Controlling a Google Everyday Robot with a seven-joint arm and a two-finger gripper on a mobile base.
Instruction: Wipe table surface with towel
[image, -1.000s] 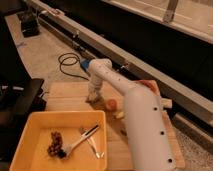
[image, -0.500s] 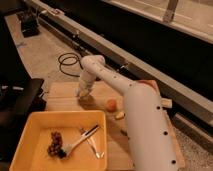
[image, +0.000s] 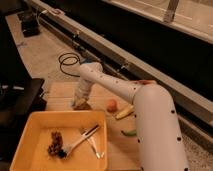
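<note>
Beside the yellow tray (image: 30, 131), end effector (image: 80, 103) hovers above the counter (image: 60, 92); grip state: cannot tell; towel (image: 82, 106), likely soft and light, bunches underneath.

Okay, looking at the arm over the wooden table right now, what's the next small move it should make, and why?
Probably a short sweep along the bare table. The gripper is just above the surface on a brownish wad, likely the towel, just behind the yellow bin. Sweeping away from the orange fruit avoids knocking it.

gripper (image: 80, 103) at table's 10 o'clock, merged with brownish towel (image: 83, 105), outline unresolved, yellow bin (image: 30, 131) cut off at 7 o'clock frame edge, bin's dark clump (image: 55, 144) unidentifiable
</note>
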